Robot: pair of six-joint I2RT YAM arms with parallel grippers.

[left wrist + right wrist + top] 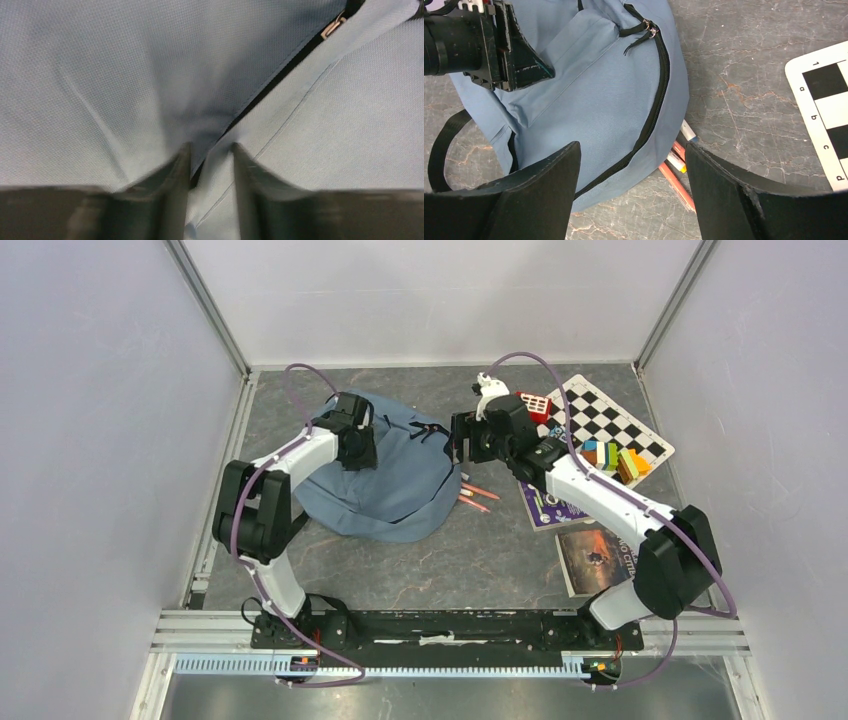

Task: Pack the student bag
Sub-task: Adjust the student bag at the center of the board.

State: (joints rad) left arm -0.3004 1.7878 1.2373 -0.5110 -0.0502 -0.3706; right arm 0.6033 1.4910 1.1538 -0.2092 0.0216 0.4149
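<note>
Blue-grey fabric, soft and unstructured: the bag (400,485) lies slumped flat on the left-centre of the grey tabletop (470,560), its right edge just beside a few pens (477,496).

**Left hand** (210,147): pressed down on the upper part of the bag. Fingers narrow, with a flap edge of the cloth running between them. Creases converge on the gap, so the cloth appears pinched.

**Right hand** (631,149): spread wide and empty, hanging above the bag's right edge and the pens, apart from both.

**Handling assessment:**
- The bag looks light and limp. It sags and folds, and shows no sign of holding a shape or an opening on its own.
- The weave is matte and should not slip between the fingers, but a pinch will lift only one layer, not the whole bag.
- Not fragile. No crushing risk is apparent.

**Hold points, judged:**
- The black zip (656,100) curves along the right side. Its pull (651,31) lies near the top, small and loose, so the approach must be accurate.
- The flap seam under the left hand is a fair anchor while the other hand works the zip.
- The black strap (444,140) loops out at the bag's edge and offers a stronger grip for dragging.

**Risk:** the cloth is likely to bunch and travel with any pull unless it is held at a second point.
</note>
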